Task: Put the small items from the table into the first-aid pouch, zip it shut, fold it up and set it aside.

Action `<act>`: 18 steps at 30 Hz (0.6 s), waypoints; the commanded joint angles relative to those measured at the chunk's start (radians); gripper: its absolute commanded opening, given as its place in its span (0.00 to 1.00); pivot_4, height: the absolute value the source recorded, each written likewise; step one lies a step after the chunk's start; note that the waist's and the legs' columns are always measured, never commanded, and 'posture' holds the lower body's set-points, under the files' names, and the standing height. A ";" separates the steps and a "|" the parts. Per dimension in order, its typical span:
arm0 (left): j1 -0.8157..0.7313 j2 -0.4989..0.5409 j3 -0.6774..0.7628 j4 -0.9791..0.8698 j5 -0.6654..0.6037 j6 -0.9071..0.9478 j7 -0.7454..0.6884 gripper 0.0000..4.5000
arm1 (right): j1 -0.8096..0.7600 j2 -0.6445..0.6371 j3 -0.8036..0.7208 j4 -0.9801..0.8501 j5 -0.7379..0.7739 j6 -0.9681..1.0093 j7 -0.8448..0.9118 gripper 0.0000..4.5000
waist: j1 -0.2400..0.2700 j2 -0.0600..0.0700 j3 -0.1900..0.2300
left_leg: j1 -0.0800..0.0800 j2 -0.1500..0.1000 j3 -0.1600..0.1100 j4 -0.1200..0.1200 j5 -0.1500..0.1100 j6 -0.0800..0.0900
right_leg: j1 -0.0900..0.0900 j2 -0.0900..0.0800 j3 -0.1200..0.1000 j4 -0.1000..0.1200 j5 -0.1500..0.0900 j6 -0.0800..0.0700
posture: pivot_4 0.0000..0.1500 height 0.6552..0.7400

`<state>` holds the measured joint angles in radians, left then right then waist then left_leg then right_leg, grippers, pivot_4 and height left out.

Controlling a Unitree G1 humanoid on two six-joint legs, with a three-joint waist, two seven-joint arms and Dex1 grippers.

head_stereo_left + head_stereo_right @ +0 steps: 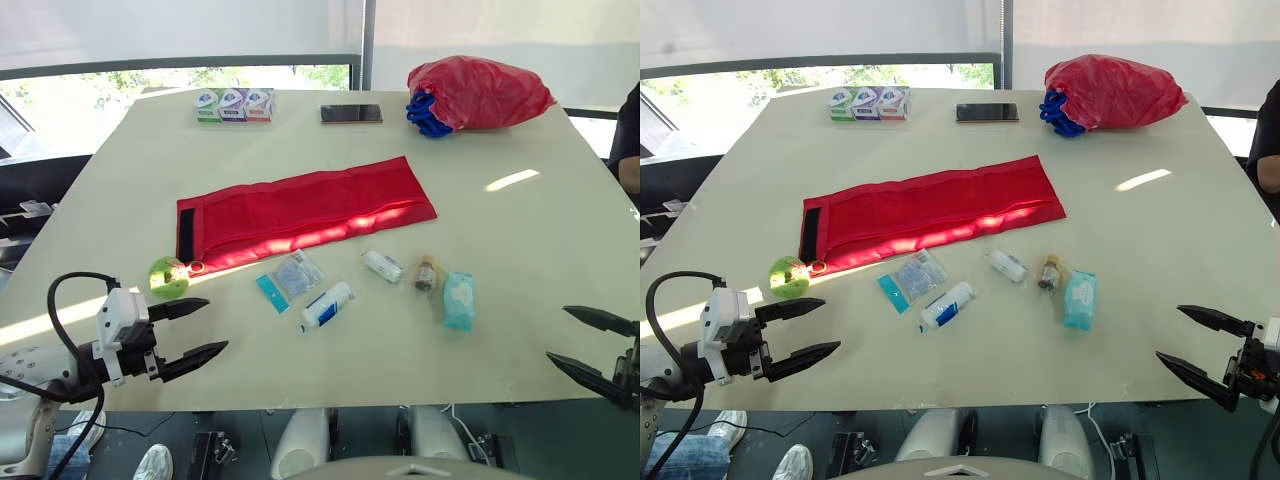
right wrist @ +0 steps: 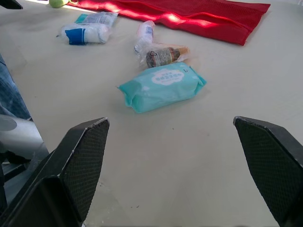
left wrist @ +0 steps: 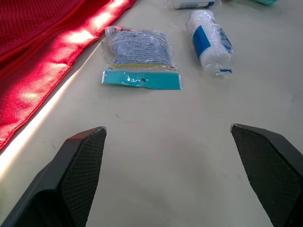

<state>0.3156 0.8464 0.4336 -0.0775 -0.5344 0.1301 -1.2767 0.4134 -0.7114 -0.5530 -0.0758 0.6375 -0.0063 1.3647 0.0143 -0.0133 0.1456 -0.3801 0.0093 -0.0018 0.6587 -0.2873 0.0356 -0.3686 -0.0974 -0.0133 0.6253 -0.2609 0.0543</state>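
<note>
Pouch (image 1: 305, 210), red, lies unfolded flat mid-table, black strip at its left end. Small items strung along its near edge, all outside it: green round thing (image 1: 168, 277) just off left corner, clear packet (image 1: 288, 277) with teal header, white roll (image 1: 327, 305) with blue label, small white tube (image 1: 382, 266), brown bottle (image 1: 426, 272), teal wipes pack (image 1: 459, 300). Left gripper (image 1: 215, 325) low beside green round thing, fingers spread. Right gripper (image 1: 557, 333) at table (image 1: 520, 260) near right edge, fingers spread, wipes pack nearest. Far edge: three small boxes (image 1: 234, 104), phone (image 1: 351, 114), red bag (image 1: 478, 93). Person's sleeve (image 1: 628, 140) at right. Print on wipes pack and roll unreadable.
</note>
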 commanded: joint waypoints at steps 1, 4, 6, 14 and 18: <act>-0.007 0.006 0.021 0.011 0.005 -0.021 -0.005 0.99 | -0.001 -0.001 -0.026 -0.051 0.026 0.011 -0.026 1.00 | 0.000 0.000 0.000 | 0.000 0.000 0.000 0.000 0.000 0.000 | 0.000 0.000 0.000 0.000 0.000 0.000 | 1.00 1.00; -0.013 -0.007 0.017 0.020 0.005 -0.016 0.013 0.99 | -0.010 -0.001 -0.017 -0.083 0.031 0.035 -0.057 1.00 | 0.000 0.000 0.000 | 0.000 0.000 0.000 0.000 0.000 0.000 | 0.000 0.000 0.000 0.000 0.000 0.000 | 1.00 1.00; -0.013 -0.009 0.017 0.019 0.001 -0.017 0.014 0.99 | -0.013 -0.001 -0.017 -0.090 0.033 0.043 -0.064 1.00 | 0.000 0.000 0.000 | 0.000 0.000 0.000 0.000 0.000 0.000 | 0.000 0.000 0.000 0.000 0.000 0.000 | 1.00 1.00; -0.048 -0.009 0.003 0.039 0.008 -0.024 0.019 0.99 | -0.050 -0.007 -0.007 -0.101 0.032 0.065 -0.082 1.00 | 0.000 0.000 0.000 | 0.000 0.000 0.000 0.000 0.000 0.000 | 0.000 0.000 0.000 0.000 0.000 0.000 | 1.00 1.00; -0.095 -0.001 -0.020 0.060 0.008 -0.010 0.013 0.99 | -0.064 -0.015 0.010 -0.179 0.063 0.127 -0.112 1.00 | 0.000 0.000 0.000 | 0.000 0.000 0.000 0.000 0.000 0.000 | 0.000 0.000 0.000 0.000 0.000 0.000 | 1.00 1.00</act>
<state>0.2414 0.8378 0.4168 -0.0230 -0.5202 0.1216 -1.2616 0.3600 -0.7088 -0.5442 -0.1883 0.6638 0.0914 1.2711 0.0140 -0.0135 0.1459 -0.3804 0.0095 -0.0022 0.6587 -0.2873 0.0356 -0.3687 -0.0973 -0.0134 0.6253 -0.2609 0.0544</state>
